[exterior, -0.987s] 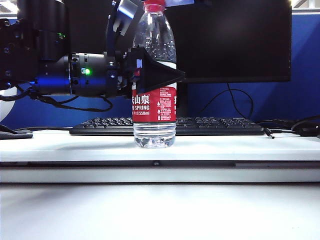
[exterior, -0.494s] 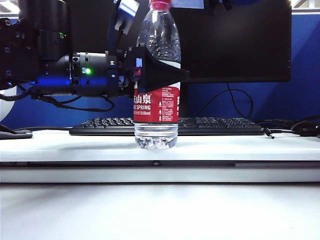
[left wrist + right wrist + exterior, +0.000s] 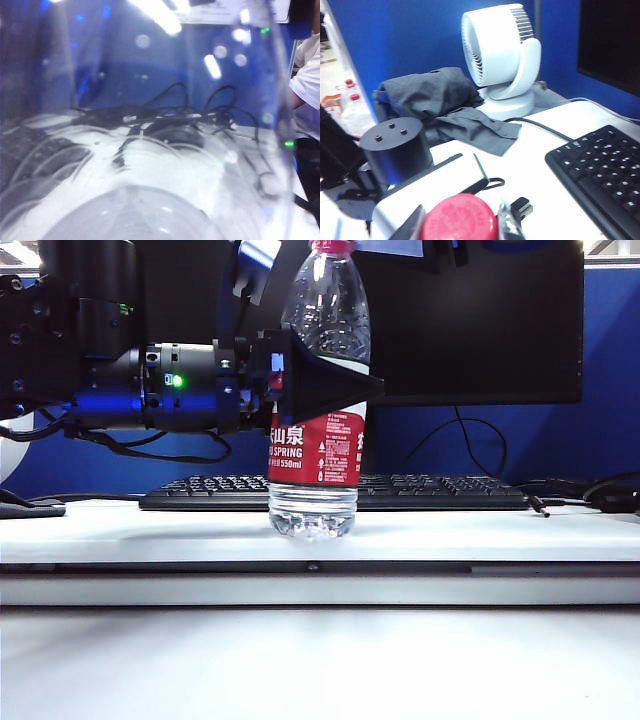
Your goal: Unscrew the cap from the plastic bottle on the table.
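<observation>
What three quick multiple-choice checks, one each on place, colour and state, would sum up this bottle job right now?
1. Where do the left gripper's jaws sit on the bottle?
A. at its base
B. at mid-height, on the upper part of the label
C. on the cap

2. What colour is the cap?
A. red
B. blue
C. white

3. How does the bottle stand?
A. lying on the keyboard
B. lifted clear of the table
C. upright on the table, cap on

Key: 1 B, the left gripper is clamped on the bottle at the upper part of the label. 2 A, the cap shows red between the right gripper's jaws. 3 C, the bottle's base rests on the table in front of the keyboard, cap in place.
</observation>
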You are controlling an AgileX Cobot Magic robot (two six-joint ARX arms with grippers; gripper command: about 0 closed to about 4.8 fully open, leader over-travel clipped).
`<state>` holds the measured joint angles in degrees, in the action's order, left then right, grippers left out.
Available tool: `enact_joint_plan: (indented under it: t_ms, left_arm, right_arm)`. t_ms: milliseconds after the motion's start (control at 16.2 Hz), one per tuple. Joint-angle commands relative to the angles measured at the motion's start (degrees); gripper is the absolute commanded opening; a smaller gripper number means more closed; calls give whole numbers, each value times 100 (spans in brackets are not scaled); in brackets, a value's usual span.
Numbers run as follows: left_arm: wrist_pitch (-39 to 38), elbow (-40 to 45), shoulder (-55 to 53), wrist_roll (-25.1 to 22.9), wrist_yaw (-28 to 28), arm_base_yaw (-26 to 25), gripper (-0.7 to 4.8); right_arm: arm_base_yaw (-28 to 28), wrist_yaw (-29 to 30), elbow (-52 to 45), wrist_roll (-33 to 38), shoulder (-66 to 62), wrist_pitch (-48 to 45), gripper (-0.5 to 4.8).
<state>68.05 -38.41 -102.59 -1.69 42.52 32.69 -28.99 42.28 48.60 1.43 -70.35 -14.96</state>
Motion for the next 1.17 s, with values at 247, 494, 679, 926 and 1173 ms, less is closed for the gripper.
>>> enact_joint_plan:
  t_ms: [247,494,679,926,1173]
  left_arm:
    - [-66,-9,-2,63,-136,-28,268]
    - [-66,-9,-2,61,-138,-28,268]
    - [-66,-9,-2,61,-140,-28,268]
    - [-68,-9,-2,59,-173,-33,268]
    - [-66,-9,-2,63,-286,-35,268]
  right_arm:
    - [-26,1086,-44,409,-236,238,135]
    - [-37,1187,-44,723,-442,-205,135]
    - [-26,1132,-42,734,-442,-205,146]
    - [-26,579,-46,737,-428,-107,262]
    - [-28,-208,-52,732,-168,42,268]
